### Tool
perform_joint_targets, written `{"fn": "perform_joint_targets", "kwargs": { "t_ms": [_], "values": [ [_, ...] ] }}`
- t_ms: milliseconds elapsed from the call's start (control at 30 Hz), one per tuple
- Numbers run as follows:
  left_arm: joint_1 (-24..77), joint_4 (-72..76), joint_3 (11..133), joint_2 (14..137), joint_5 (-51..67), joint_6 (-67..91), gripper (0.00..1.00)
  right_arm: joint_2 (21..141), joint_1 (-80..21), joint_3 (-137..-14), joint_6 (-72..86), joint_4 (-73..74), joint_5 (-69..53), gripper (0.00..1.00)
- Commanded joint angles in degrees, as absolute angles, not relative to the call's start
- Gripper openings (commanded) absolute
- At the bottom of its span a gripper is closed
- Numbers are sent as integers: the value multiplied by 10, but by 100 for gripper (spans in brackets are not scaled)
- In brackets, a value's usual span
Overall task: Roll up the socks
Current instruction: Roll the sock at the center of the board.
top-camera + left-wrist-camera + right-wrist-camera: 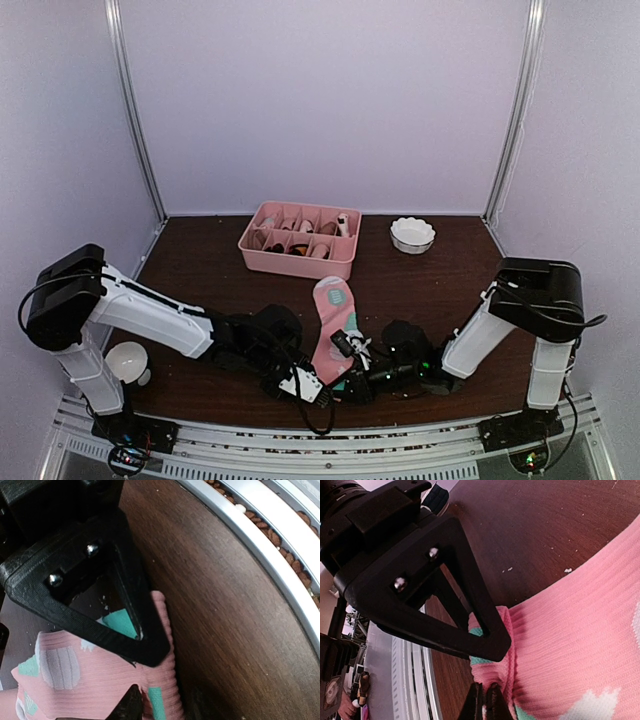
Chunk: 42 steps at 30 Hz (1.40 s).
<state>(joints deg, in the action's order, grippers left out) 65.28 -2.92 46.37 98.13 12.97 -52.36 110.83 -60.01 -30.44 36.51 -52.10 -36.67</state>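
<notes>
One of the socks, the pink one (335, 315) with teal and white patches, lies lengthwise on the dark wooden table, its near end between my two grippers. My left gripper (318, 385) comes in from the left. In the left wrist view its jaws (145, 677) stand partly apart, with the ribbed cuff of the pink sock (90, 680) between them. My right gripper (352, 380) comes in from the right. Close up, the right gripper (494, 675) pinches a bunched fold at the edge of the pink sock (580, 630), jaws almost together.
A pink divided tray (296, 262) holding rolled items stands at the back centre, with a small white bowl (412, 235) to its right. A white round object (128, 360) sits by the left arm's base. The metal rail (260, 545) runs close along the table's near edge.
</notes>
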Motion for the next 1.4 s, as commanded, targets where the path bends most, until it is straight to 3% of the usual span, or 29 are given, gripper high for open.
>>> {"fn": "perform_joint_targets", "kwargs": {
  "t_ms": [0,333,433,533,633,667,700,733,1000,1133,1367],
  "values": [
    [656,-13,450,983,107,-519,34,1136,-595,-275,381,-404,-367,0],
    [656,-58,474,999,122,-514,6,1126,-594,-274,382,-405,-363,0],
    [650,-111,505,1014,150,-501,3,1107,-594,-263,370,-418,-340,0],
    [635,-172,538,1035,189,-490,3,1070,-594,-241,351,-438,-301,9],
    [617,-218,560,1048,216,-487,2,1020,-594,-210,318,-452,-251,25],
    [613,-234,567,1051,225,-486,2,1001,-594,-198,307,-456,-231,38],
    [607,-251,575,1054,237,-486,2,983,-594,-189,295,-459,-213,92],
    [600,-269,585,1058,248,-485,2,964,-594,-180,280,-460,-196,99],
    [567,-381,659,1099,330,-462,1,797,-595,-127,255,-420,29,100],
    [547,-439,707,1143,381,-458,1,774,-587,-85,324,-487,78,100],
    [515,-526,775,1212,448,-461,1,729,-654,-100,158,-402,103,100]
  ]
}}
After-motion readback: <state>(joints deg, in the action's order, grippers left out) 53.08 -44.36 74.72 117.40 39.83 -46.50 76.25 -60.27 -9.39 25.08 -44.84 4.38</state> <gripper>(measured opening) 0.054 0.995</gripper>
